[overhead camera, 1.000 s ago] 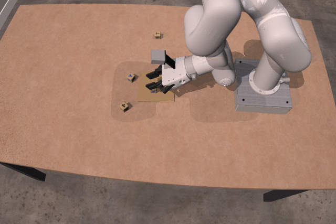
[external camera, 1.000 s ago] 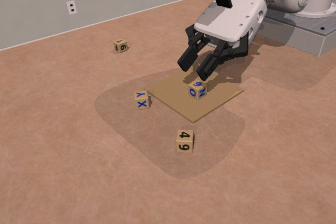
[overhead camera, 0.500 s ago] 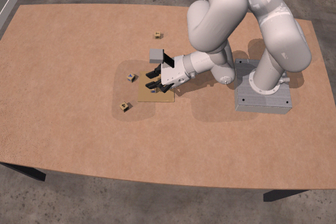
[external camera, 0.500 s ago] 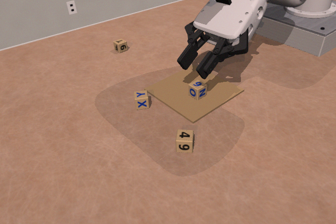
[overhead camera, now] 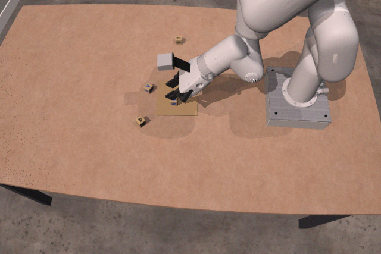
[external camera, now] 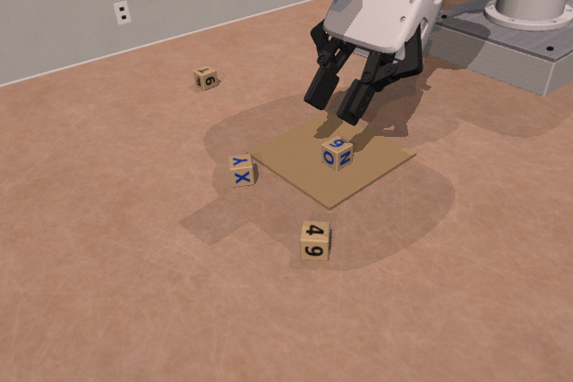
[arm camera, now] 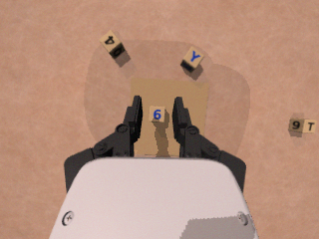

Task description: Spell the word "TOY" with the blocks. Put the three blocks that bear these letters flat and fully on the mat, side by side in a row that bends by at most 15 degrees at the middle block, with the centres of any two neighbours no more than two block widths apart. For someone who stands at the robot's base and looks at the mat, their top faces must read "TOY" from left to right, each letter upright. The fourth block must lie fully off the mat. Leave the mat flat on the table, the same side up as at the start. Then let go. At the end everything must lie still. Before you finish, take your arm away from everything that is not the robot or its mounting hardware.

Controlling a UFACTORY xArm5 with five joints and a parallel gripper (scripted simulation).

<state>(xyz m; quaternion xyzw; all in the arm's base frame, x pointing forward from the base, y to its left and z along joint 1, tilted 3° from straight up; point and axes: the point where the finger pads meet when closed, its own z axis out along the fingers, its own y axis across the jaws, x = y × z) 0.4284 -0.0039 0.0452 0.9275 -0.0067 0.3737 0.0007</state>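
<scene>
Right now we see the gripper (overhead camera: 169, 90) (external camera: 332, 110) (arm camera: 158, 105) above the mat (overhead camera: 184, 110) (external camera: 286, 160) (arm camera: 194, 95), its fingers parted partway and nothing caught between them. Below it, the O block (overhead camera: 174, 102) (external camera: 337, 153) (arm camera: 157, 114) sits flat on the mat, but its O faces sideways; on top we read a blue figure, upside down in the exterior view and a 6 in the wrist view, and another side carries a blue N. We find the Y block (overhead camera: 148, 87) (external camera: 241, 170) (arm camera: 192, 59) off the mat, near one corner, with Y up and X on a side. The T block (overhead camera: 178, 40) (external camera: 205, 78) (arm camera: 302, 125) lies well apart from the mat on the table (overhead camera: 92, 153) (external camera: 139, 299) (arm camera: 40, 124), and the wrist view shows us its T face. Also off the mat is the 4 block (overhead camera: 140, 121) (external camera: 315, 241) (arm camera: 113, 44), its black 4 uppermost. So we have one block on the mat, three off it, and TOY is unspelled. The mat itself lies flat on the table.
</scene>
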